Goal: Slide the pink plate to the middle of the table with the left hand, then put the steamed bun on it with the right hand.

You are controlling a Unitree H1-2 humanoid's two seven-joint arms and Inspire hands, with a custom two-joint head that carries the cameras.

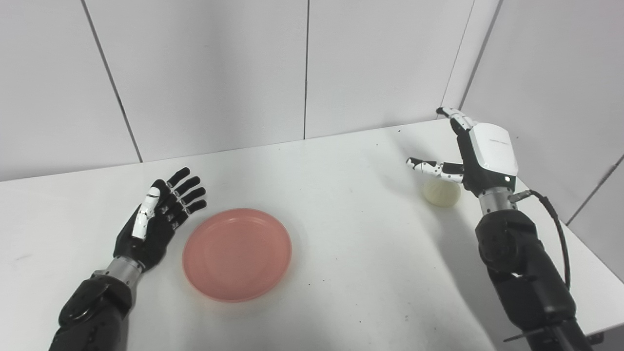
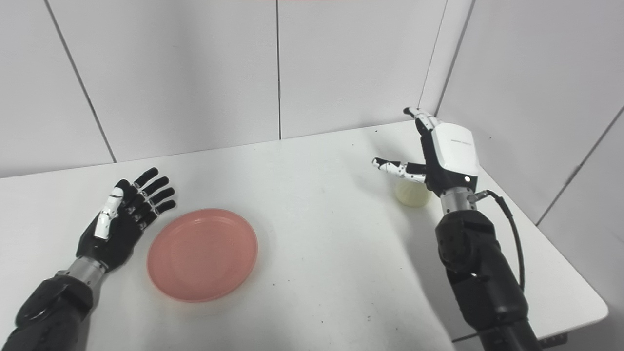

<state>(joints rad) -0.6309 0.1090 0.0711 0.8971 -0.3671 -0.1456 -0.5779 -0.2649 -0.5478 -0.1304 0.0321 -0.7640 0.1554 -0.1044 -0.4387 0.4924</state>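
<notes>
A pink plate lies flat on the white table, left of the middle, and shows in the right eye view too. My left hand is open, palm up, just left of the plate's rim and apart from it. A pale steamed bun sits near the table's right edge. My right hand is open and hovers just above and behind the bun, thumb stretched out over it. It holds nothing.
White wall panels stand close behind the table and along its right side. The table's right edge runs close to the bun and my right arm.
</notes>
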